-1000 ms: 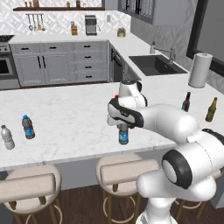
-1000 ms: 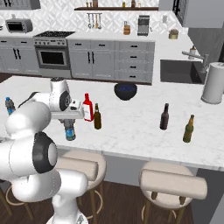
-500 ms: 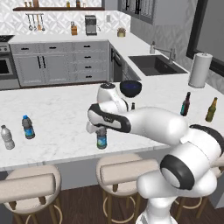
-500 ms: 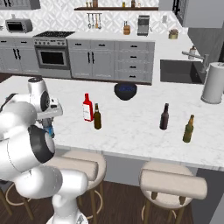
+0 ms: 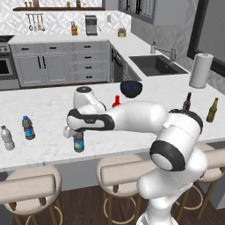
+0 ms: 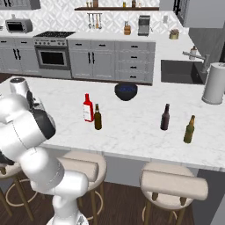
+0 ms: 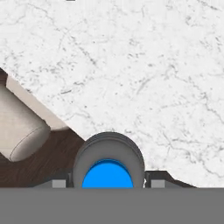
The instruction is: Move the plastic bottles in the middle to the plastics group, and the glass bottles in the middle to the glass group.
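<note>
Got my jaws clamped on the blue-capped bottle (image 5: 78, 141), hauling it over the surface (image 5: 44, 110) toward the plastics pair (image 5: 17, 132) at nine o'clock. Next: set it beside them.

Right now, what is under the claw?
The claw holds the blue-capped bottle above the white counter. The claw hides the bottle's top; the hand view shows its blue cap.

A home kitchen is showing here: grey cabinets (image 6: 110, 57) are lining the back wall beside an oven (image 6: 52, 57), and a sink (image 5: 156, 65) is sitting in the white marble counter (image 5: 48, 110). Padded bar stools (image 6: 173, 186) are standing along the counter's near edge, and a paper towel roll (image 5: 199, 70) is standing by the sink.
</note>
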{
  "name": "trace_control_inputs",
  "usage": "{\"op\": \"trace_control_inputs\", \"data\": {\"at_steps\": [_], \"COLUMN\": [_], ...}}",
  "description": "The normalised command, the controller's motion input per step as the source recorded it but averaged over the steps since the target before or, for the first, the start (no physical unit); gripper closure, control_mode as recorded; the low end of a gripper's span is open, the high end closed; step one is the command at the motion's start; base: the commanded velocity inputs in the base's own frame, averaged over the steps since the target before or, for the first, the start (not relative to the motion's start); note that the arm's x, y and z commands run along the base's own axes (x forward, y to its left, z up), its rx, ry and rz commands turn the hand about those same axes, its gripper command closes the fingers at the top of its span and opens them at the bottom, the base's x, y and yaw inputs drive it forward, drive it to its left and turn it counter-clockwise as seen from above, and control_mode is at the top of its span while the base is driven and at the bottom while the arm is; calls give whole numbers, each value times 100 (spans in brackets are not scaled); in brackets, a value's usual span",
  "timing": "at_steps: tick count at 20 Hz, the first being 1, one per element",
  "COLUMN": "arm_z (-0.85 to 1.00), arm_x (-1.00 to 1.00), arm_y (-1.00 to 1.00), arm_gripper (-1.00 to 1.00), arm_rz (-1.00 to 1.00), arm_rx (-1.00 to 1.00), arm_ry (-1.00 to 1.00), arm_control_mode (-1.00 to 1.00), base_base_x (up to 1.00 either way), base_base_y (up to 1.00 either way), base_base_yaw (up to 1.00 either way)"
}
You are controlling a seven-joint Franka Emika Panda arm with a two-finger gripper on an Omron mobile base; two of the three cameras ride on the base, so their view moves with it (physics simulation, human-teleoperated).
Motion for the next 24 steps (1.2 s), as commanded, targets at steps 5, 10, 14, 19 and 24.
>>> {"op": "trace_control_inputs", "data": {"at_steps": [5, 10, 14, 19, 24], "arm_z": [0, -7, -3, -13, -11], "arm_x": [32, 49, 51, 34, 32], "arm_y": [97, 76, 60, 49, 38], "arm_gripper": [100, 100, 100, 100, 100], "arm_rz": [11, 15, 8, 0, 0], "arm_rx": [0, 0, -3, -3, -2], "arm_ry": [0, -1, -3, -7, -13], "arm_control_mode": [-100, -100, -100, -100, -100], "base_base_x": [0, 0, 0, 0, 0], "base_base_y": [0, 0, 0, 0, 0], "base_base_yaw": [0, 0, 0, 0, 0]}}
